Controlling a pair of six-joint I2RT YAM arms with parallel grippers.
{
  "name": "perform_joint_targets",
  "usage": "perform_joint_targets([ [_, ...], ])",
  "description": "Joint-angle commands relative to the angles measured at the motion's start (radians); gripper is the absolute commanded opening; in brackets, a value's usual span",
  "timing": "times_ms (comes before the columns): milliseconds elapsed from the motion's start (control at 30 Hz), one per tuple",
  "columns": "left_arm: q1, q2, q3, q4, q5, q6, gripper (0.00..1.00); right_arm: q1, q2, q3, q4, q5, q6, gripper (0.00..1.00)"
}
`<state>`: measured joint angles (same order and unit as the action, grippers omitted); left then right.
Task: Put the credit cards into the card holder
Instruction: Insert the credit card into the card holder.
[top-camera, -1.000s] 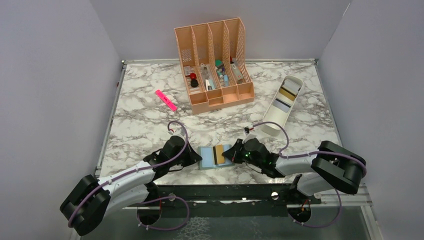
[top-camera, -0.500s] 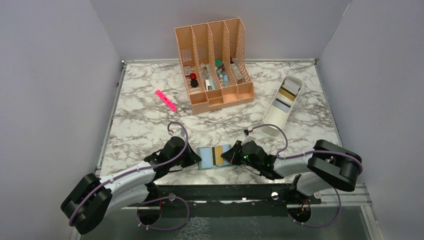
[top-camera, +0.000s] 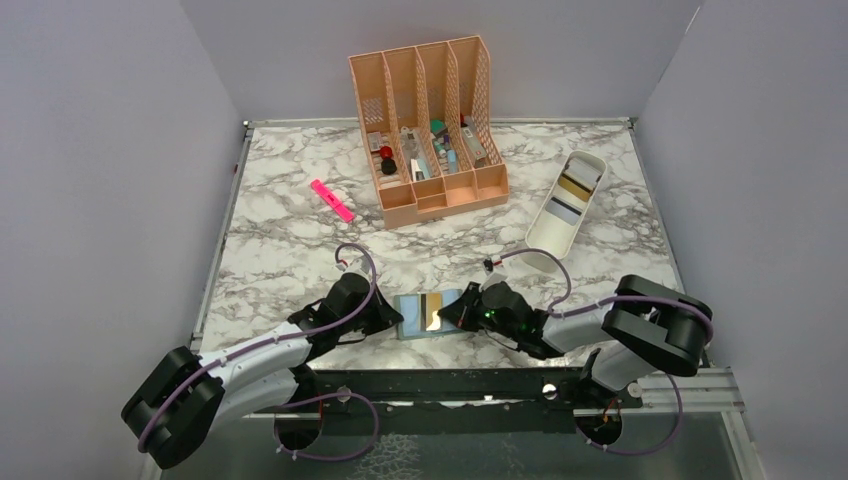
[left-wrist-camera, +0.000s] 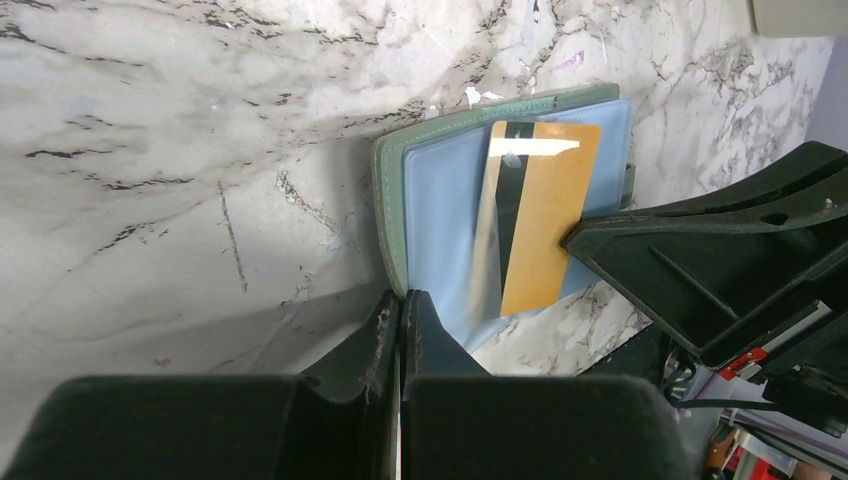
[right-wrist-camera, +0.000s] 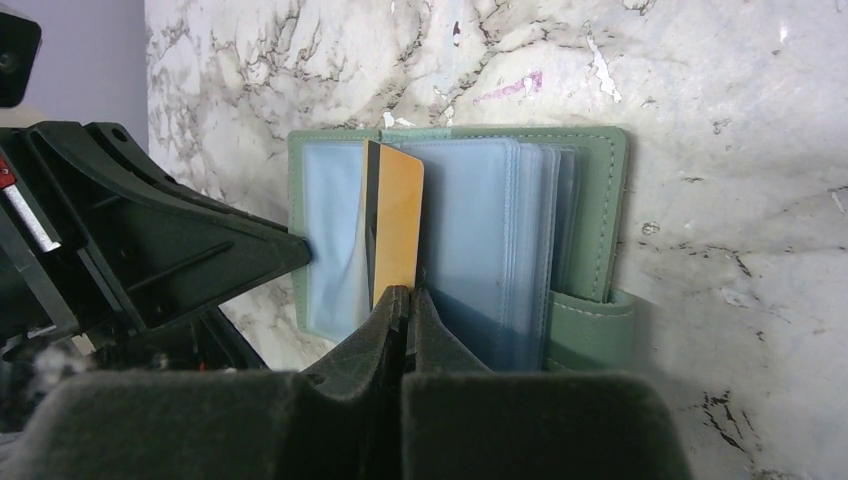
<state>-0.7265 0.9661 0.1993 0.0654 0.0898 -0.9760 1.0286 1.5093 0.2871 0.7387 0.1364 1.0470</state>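
Left tool and right tool hem the card holder from both sides, credit card tilted up between; open table beyond toward the organizer.

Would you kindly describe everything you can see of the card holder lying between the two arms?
The card holder is a grey-green bifold with stitched edges, lying open, flat on the marble table. Inside are blue-grey clear sleeves; a snap tab sticks out from one side. A gold card with a dark stripe stands tilted among the sleeves, pinched by the shut right tool. The shut left tool grips the edge opposite the tab.
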Motion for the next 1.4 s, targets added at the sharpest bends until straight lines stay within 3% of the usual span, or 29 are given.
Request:
perform_joint_targets([
  [0, 0.001, -0.016, -0.005, 0.014, 0.019, 0.002, 0.02, 0.01, -0.042, -0.002, -0.113, 0.003, -0.007, 0.01],
  [300, 0.002, -0.02, 0.002, 0.016, 0.022, 0.006, 0.03, 0.009, -0.133, 0.063, -0.338, 0.033, -0.091, 0.01],
  [733, 0.001, -0.021, 0.01, 0.023, 0.047, 0.014, 0.05, 0.01, -0.016, 0.155, -0.33, -0.081, -0.134, 0.01],
  [933, 0.001, -0.028, 0.024, 0.031, 0.083, 0.009, 0.23, 0.009, 0.045, 0.203, -0.308, -0.144, -0.178, 0.02],
  [1200, 0.001, -0.038, 0.023, 0.049, 0.115, -0.003, 0.3, 0.01, 0.048, 0.219, -0.296, -0.172, -0.189, 0.25],
  [1367, 0.001, -0.027, 0.022, 0.065, 0.115, -0.003, 0.31, 0.01, 0.058, 0.217, -0.25, -0.206, -0.191, 0.3],
])
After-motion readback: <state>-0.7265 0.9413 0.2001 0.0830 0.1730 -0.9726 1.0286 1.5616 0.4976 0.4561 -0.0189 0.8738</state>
